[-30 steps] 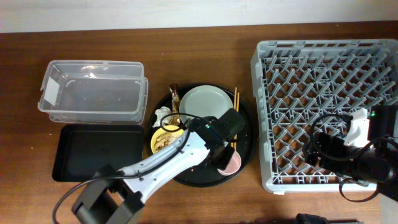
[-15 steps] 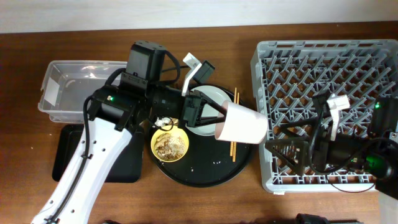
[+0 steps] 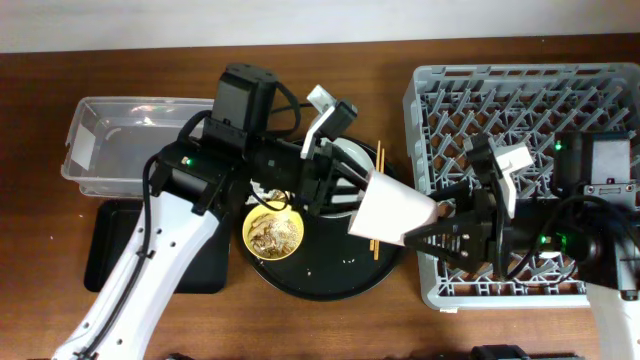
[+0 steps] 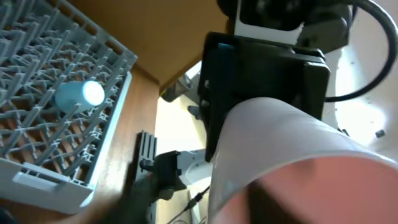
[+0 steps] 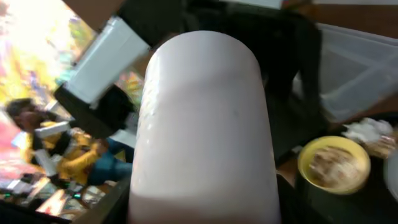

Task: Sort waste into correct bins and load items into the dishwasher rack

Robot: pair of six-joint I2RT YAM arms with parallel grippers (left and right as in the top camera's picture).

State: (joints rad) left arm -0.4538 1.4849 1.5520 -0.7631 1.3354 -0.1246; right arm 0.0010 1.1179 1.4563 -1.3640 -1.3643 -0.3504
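Starting at the left gripper [image 3: 355,192]: opening on the pink cup [image 3: 392,210] at its open end, letting go of it tilted in mid-air over the right rim of the round black tray [image 3: 330,285]. Facing it, the right gripper [image 3: 445,222]: closed around the cup's closed end, holding it. Looks light, stiff and smooth-walled, so probably slippery. Likely best pinched squarely across the wall near the base, clear of the rounded bottom.

Just below, on the tray: a yellow bowl [image 3: 273,232] with food scraps, a plate [image 3: 348,152] mostly hidden by the arm, and chopsticks [image 3: 378,160]. Immediately right, the grey rack [image 3: 520,100], with 1 blue cup [image 4: 79,95] among its pegs and many pegs free. Farther left, a clear tub [image 3: 120,150] and a shallow black tray [image 3: 110,250]. Underneath everything, a brown wooden table [image 3: 300,60].
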